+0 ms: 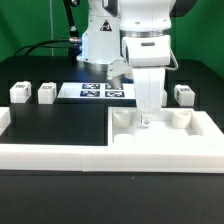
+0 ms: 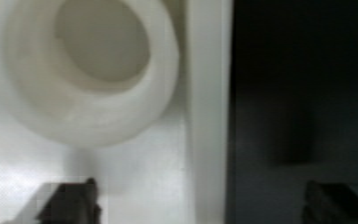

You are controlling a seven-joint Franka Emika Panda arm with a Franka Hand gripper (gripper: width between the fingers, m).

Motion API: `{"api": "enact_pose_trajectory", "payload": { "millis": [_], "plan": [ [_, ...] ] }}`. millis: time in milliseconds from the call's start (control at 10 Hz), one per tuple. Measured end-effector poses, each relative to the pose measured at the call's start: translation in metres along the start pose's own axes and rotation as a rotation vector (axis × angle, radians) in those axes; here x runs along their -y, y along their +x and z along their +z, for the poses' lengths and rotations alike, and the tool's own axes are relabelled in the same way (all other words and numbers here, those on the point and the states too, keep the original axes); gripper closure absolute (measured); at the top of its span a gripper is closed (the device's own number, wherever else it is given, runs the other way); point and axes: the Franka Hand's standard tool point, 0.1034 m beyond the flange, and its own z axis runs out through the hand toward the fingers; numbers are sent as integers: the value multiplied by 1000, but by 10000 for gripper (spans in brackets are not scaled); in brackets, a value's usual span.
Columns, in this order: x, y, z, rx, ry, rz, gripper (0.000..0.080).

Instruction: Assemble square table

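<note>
The square table's white tray-like top (image 1: 200, 135) lies at the front of the exterior view's right, with rounded white lumps (image 1: 122, 119) inside its back corners. My gripper (image 1: 148, 121) hangs straight down over the top's back part, between those lumps. In the wrist view both dark fingertips (image 2: 66, 202) stand far apart; the gripper (image 2: 201, 205) is open and holds nothing. Below it lie the top's white surface (image 2: 140, 160), a round white hollow form (image 2: 105, 60) and the black table. Four small white leg blocks show: two at the left (image 1: 18, 93) (image 1: 46, 93), two at the right (image 1: 183, 95).
The marker board (image 1: 103, 92) lies flat behind the gripper, near the robot's base. A long low white border wall (image 1: 55, 155) runs along the front left and joins the tray's side. Black table surface (image 1: 60, 120) lies between the wall and the left blocks.
</note>
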Motion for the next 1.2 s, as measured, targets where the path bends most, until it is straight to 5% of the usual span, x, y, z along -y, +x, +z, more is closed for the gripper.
{"api": "enact_pose_trajectory", "payload": {
  "millis": [800, 1200],
  "plan": [
    [0, 0, -1, 0, -1, 9, 151],
    [23, 27, -31, 7, -27, 336, 151]
  ]
}}
